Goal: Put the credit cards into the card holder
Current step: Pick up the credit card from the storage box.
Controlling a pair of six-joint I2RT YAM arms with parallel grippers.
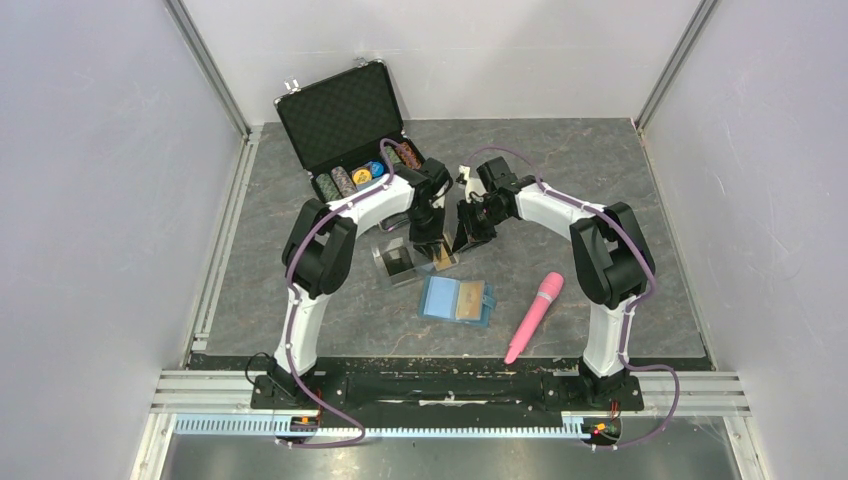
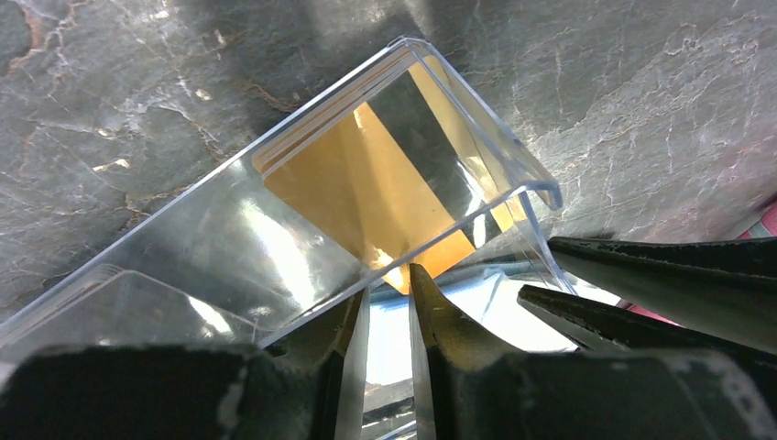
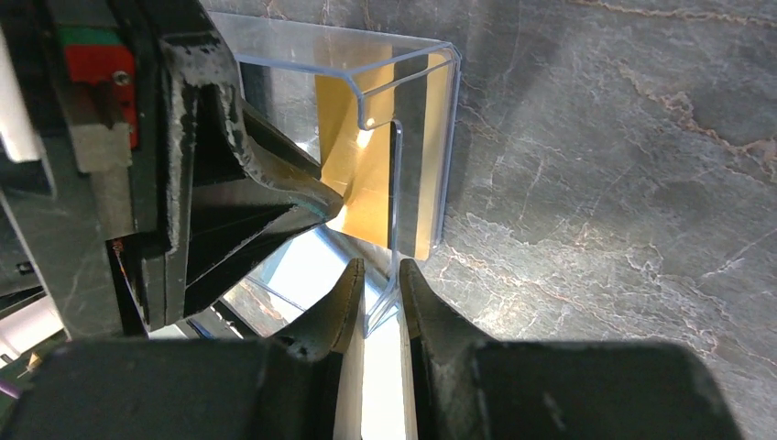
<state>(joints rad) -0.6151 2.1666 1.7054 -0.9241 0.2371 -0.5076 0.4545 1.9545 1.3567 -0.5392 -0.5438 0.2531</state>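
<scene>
as right pincer (image 3: pixel 377 269) pinches box (image 3: pixel 302 38), card (image 3: pixel 366 183) inside

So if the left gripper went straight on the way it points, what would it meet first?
Likely the gold card, inside the clear box just beyond the left gripper; depth is unclear.

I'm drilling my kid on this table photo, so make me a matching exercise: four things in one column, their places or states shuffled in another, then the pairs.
1 black foam-lined chip briefcase
2 teal-blue folding card holder
3 pink plastic wand
4 clear plastic box

A lying front right
B pinched by the right gripper
C rear left, lid up
D open flat, front centre

Pairs: 1-C, 2-D, 3-A, 4-B
</scene>
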